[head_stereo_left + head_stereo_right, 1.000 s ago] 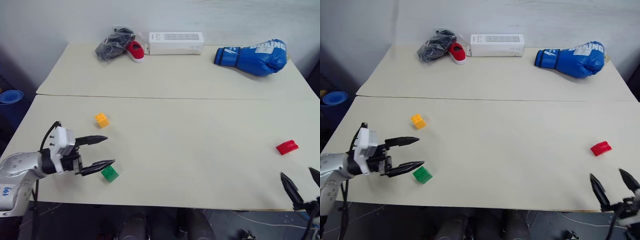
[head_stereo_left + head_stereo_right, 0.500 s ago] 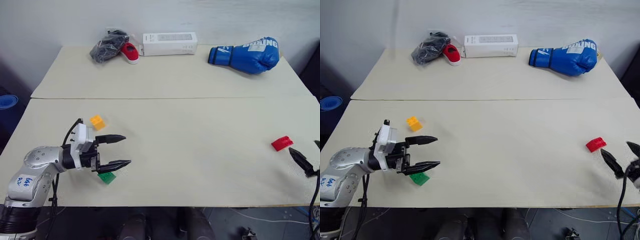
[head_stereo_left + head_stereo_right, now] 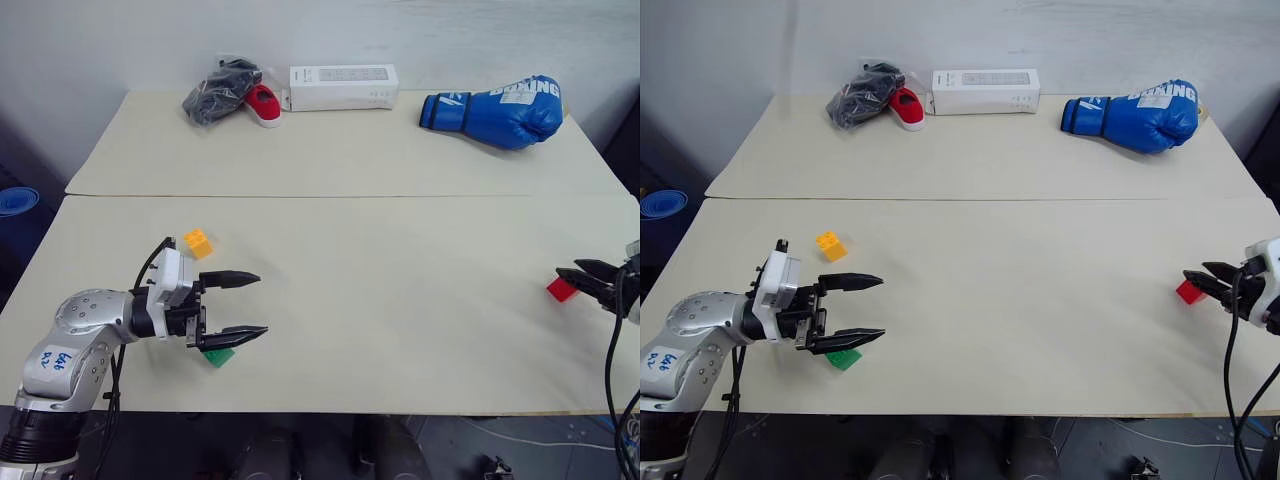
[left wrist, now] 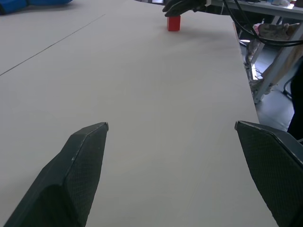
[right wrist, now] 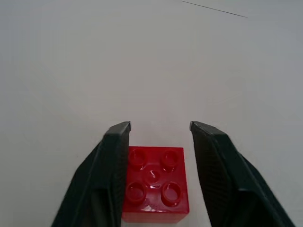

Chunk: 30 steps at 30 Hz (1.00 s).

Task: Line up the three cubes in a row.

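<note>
Red cube (image 5: pixel 155 183) not yet gripped between right claw's fingers near table (image 3: pixel 400 290) edge, left claw (image 3: pixel 245 305) wide above green cube (image 3: pixel 216 356).

Your left hand (image 3: pixel 240 305) extends forward and slightly inward at the near-left, its two black fingers (image 4: pixel 83 170) spread wide with nothing between them. Your right hand (image 5: pixel 158 130) reaches in from the far right, its fingers (image 5: pixel 113 170) nearly closed, close on either side of a red block.

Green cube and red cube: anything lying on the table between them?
Nothing. In the left eye view the table between the green cube and the red cube is bare.
</note>
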Each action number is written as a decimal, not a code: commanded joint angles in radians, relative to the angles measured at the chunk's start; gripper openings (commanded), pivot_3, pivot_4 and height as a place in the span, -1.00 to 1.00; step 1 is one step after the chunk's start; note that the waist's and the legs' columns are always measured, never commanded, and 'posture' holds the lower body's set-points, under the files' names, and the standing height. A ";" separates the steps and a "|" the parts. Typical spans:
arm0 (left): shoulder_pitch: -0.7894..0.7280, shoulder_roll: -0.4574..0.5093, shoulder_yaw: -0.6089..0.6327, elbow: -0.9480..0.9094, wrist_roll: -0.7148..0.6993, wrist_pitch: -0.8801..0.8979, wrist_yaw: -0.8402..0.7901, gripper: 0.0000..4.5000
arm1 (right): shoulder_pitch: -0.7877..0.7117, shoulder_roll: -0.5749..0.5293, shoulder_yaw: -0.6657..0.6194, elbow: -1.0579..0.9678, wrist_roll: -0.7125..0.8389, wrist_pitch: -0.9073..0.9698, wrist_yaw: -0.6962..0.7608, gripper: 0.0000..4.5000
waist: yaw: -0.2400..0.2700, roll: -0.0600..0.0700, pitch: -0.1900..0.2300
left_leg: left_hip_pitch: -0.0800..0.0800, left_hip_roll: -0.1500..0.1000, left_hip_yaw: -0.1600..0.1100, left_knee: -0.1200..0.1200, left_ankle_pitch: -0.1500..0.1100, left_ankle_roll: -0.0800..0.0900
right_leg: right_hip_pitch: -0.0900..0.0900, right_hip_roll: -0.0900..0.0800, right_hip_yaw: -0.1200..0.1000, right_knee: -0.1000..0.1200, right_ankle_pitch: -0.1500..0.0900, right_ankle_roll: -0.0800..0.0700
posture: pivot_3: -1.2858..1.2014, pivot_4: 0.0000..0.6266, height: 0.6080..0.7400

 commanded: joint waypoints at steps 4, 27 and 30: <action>0.009 0.008 0.026 -0.034 0.004 -0.024 0.004 1.00 | 0.034 -0.022 -0.031 -0.057 0.023 0.034 0.050 -0.57 | -0.001 0.000 0.000 | 0.000 0.000 0.000 0.000 0.000 -0.001 | 0.000 0.000 0.000 0.000 0.000 0.000 | 0.03 -0.52 1.00; -0.053 0.004 -0.001 0.006 0.016 -0.016 -0.014 1.00 | 0.229 -0.014 -0.077 -0.287 0.022 -0.022 0.065 0.97 | 0.000 0.000 0.000 | 0.000 0.000 0.000 0.000 -0.001 -0.001 | -0.001 0.000 0.000 0.000 0.000 0.000 | 0.03 -0.52 1.00; -0.062 0.006 -0.006 0.011 0.015 -0.012 -0.019 1.00 | 0.161 -0.011 -0.031 -0.227 -0.007 -0.071 0.092 0.97 | -0.004 0.000 0.000 | 0.000 0.000 0.000 0.000 -0.001 -0.001 | -0.001 0.001 0.001 0.001 0.000 0.000 | 0.03 -0.52 1.00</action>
